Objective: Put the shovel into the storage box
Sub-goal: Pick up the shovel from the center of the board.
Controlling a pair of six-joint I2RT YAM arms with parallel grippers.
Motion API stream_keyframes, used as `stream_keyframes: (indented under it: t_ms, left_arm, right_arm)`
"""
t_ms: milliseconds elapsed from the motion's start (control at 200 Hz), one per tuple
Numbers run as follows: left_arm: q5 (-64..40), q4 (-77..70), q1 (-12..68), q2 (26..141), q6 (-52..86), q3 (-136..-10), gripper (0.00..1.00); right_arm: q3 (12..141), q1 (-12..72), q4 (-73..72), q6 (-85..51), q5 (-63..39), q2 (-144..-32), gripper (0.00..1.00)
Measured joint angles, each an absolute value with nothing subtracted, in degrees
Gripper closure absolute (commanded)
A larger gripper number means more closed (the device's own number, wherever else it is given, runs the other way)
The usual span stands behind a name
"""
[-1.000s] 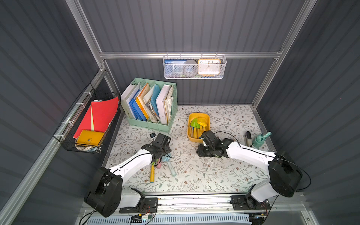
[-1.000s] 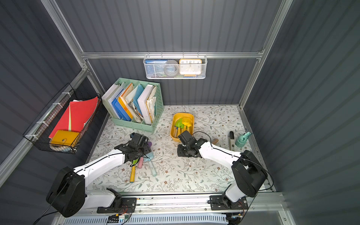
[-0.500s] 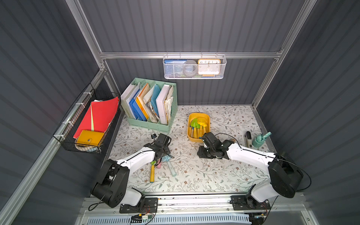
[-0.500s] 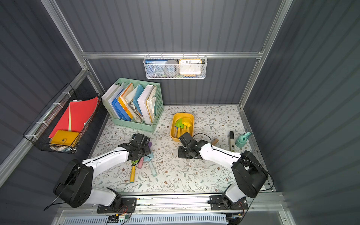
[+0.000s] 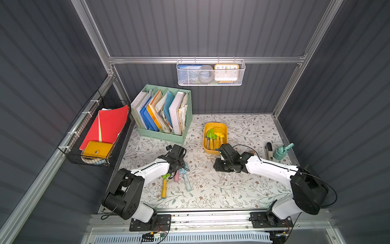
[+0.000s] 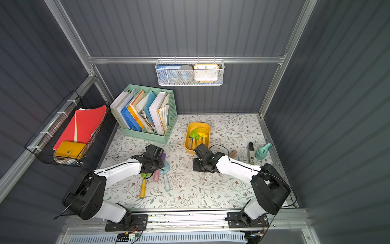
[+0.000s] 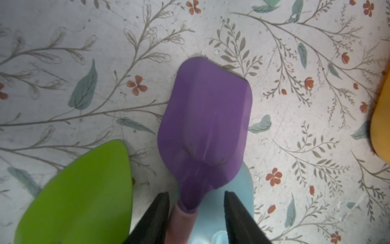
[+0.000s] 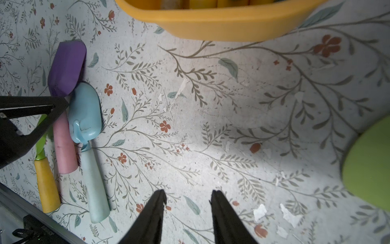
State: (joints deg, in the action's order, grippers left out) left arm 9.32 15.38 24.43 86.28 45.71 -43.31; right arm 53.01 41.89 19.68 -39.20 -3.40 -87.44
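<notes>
A purple shovel (image 7: 204, 118) with a pink handle (image 8: 63, 147) lies on the floral mat, partly over a light-blue shovel (image 8: 86, 114) and beside a green shovel (image 7: 80, 194) with a yellow handle. My left gripper (image 7: 196, 193) is down over the purple shovel's neck. One jaw is against the pink handle. The other stands off it with a gap, so the gripper is open. The yellow storage box (image 5: 205, 139) sits at mid-table and holds green and yellow shovels (image 5: 211, 133). My right gripper (image 8: 187, 191) hovers open just in front of the box (image 8: 221, 29), with nothing between its jaws.
A mint-green file organiser (image 5: 162, 131) stands at the back left and a white wire basket (image 5: 211, 80) hangs on the rear wall. A black wire basket (image 5: 95, 156) hangs on the left wall. A teal spray bottle (image 5: 281, 151) and a dark stapler (image 5: 268, 150) stand at the right edge.
My left gripper's jaws have narrowed around the purple shovel's pink handle. The left arm has shifted slightly. The right arm has not moved.
</notes>
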Motion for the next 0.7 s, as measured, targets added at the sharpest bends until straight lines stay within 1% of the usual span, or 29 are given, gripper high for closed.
stream_keyframes:
  t_ms: [340, 415, 560, 635, 695]
  left_arm:
    - [8.6, 14.4, 24.4, 87.2, 44.2, -42.6, 0.73]
    - [8.5, 14.4, 24.4, 87.2, 43.8, -42.6, 0.78]
    - [8.5, 14.7, 24.4, 87.1, 42.9, -42.6, 0.84]
    - [8.5, 15.2, 24.4, 86.8, 42.7, -42.6, 0.89]
    - [8.4, 15.6, 24.4, 86.4, 42.5, -42.6, 0.89]
  right_arm:
    - [52.9, 41.9, 19.7, -39.2, -3.3, -87.5, 0.58]
    - [52.8, 41.9, 19.7, -39.3, -3.2, -87.5, 0.58]
    - [52.6, 41.9, 19.7, -39.5, -3.2, -87.5, 0.59]
    - [52.5, 41.9, 19.7, -39.6, -3.1, -87.5, 0.58]
    - [52.5, 41.9, 19.7, -39.6, -3.0, -87.4, 0.59]
